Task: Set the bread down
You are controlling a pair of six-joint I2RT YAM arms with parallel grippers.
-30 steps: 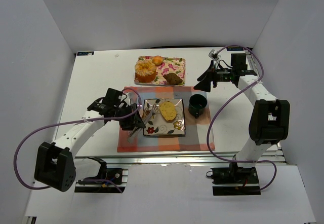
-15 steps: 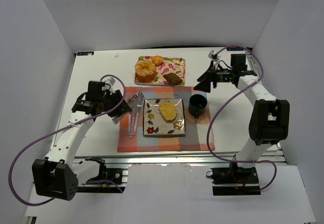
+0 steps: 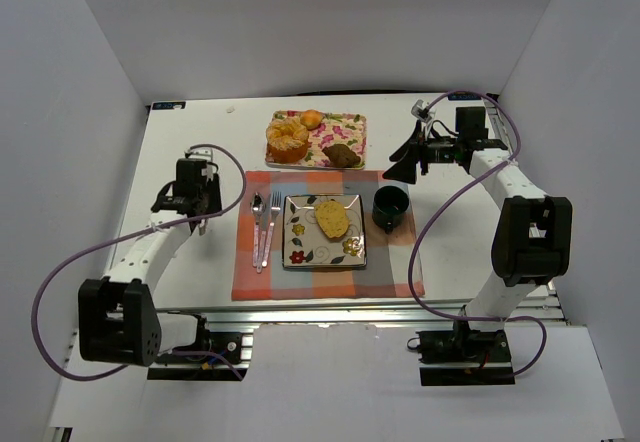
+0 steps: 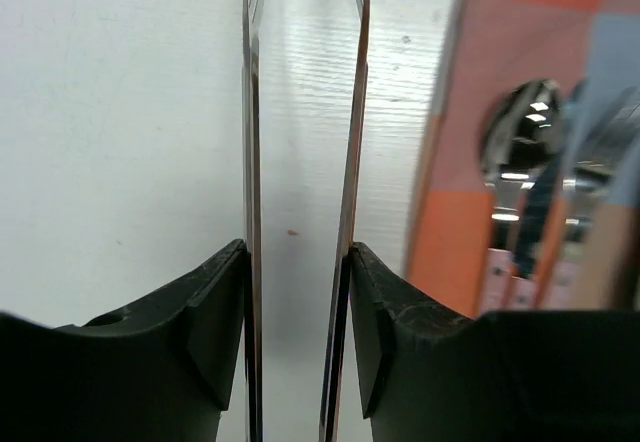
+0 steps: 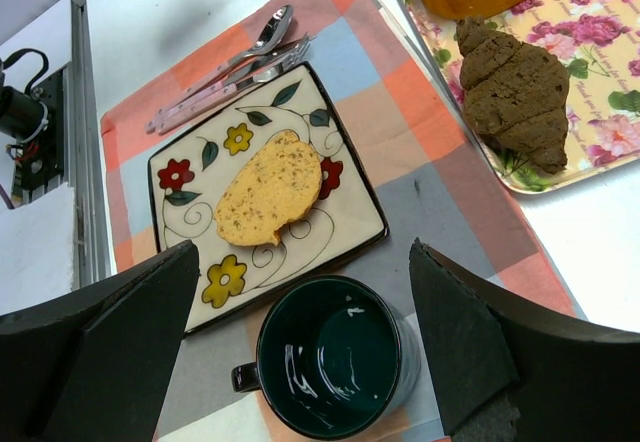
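The bread [image 3: 331,219], a golden-yellow oval slice, lies on the flowered square plate [image 3: 305,252] on the checked placemat; it also shows in the right wrist view [image 5: 268,194] on the plate [image 5: 345,227]. My right gripper [image 3: 402,165] [image 5: 302,257] is open and empty, hovering behind the plate and above the dark green mug [image 5: 333,362]. My left gripper [image 3: 203,218] [image 4: 303,22] holds a pair of metal tongs between its fingers, over bare white table just left of the placemat [image 4: 540,22].
A spoon [image 3: 257,224] and fork [image 3: 272,224] lie on the placemat left of the plate. The mug [image 3: 391,207] stands right of the plate. A floral tray [image 3: 330,137] behind holds a ring-shaped loaf [image 3: 287,140], a small bun [image 3: 312,118] and a dark brown piece [image 3: 343,154].
My left arm has pulled back to the left, off the placemat, leaving the cutlery lying straight beside the plate. The right arm and the bread have not moved.
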